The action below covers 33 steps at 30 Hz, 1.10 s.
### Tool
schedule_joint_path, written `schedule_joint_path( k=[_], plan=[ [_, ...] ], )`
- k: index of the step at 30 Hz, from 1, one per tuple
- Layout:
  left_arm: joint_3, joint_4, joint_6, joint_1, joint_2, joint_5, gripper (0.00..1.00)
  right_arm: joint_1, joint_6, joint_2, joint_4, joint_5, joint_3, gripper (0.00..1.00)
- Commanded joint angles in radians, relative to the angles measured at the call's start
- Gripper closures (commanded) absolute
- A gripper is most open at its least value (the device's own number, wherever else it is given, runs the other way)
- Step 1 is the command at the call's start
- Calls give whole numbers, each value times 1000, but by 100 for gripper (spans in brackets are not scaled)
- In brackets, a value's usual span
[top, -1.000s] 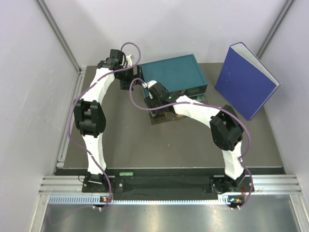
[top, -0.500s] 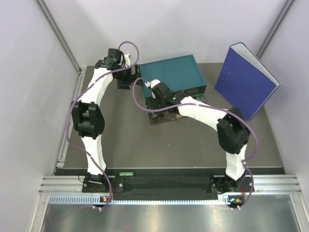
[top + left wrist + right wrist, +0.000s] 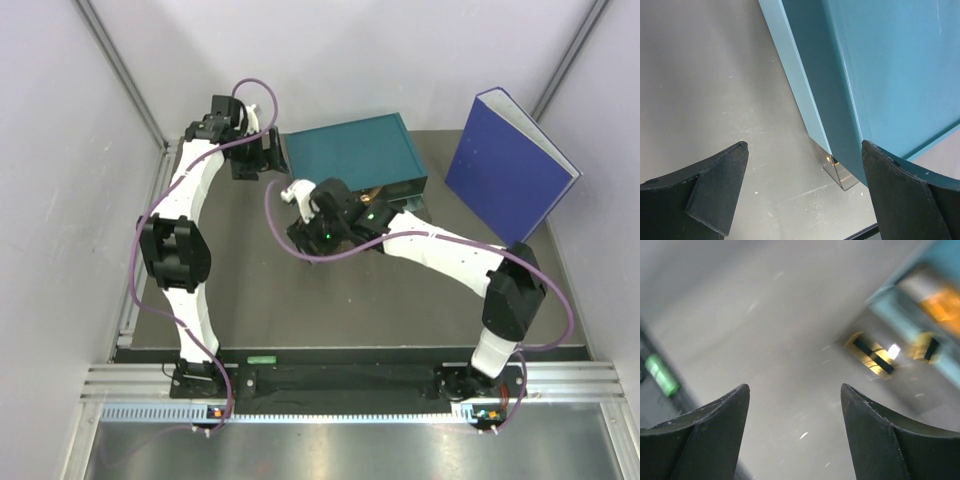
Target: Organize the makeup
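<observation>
The makeup shows blurred in the right wrist view: a black-and-gold case (image 3: 870, 354), a second one (image 3: 926, 347) and an orange piece (image 3: 940, 307), the cases in the clear drawer at the front of the teal box (image 3: 350, 152), the orange piece in the box above it. From above, only an orange-brown glimpse of the makeup (image 3: 376, 190) shows. My right gripper (image 3: 794, 387) is open over bare table, left of the drawer, holding nothing; from above the right gripper (image 3: 303, 232) is at the drawer's left end. My left gripper (image 3: 804, 145) is wide open, beside the box's left wall (image 3: 805, 100). From above, the left gripper (image 3: 262, 158) is at the box's left side.
A big blue binder (image 3: 510, 165) stands tilted at the back right. The clear drawer's corner (image 3: 840, 175) sticks out under the teal box. A green label (image 3: 661, 375) marks the table's near edge. White walls close in the left and back sides.
My right gripper has pulled back from the drawer toward the left and near side, and its jaws have opened wider. The left arm has shifted slightly left, still open.
</observation>
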Motion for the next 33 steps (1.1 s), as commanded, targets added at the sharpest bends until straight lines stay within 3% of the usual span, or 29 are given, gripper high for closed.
schedule_joint_path(
  k=[1,10,16,21,33],
  plan=[
    [-9,-16,10,-2,-75,1,1,96,-50,-1,-98,-83,17,27],
    [-16,-87,-18,8,-108,22,1,307,-113,61,-141,-76,33,28],
    [-62,-110,-90,40,-144,41,1,403,-105,107,-136,-95,63,34],
    [-154,-114,-128,109,-161,145,1,453,-102,162,-117,-107,90,37],
    [-367,-99,-108,251,-205,151,1,532,-110,286,-17,-126,90,45]
  ],
)
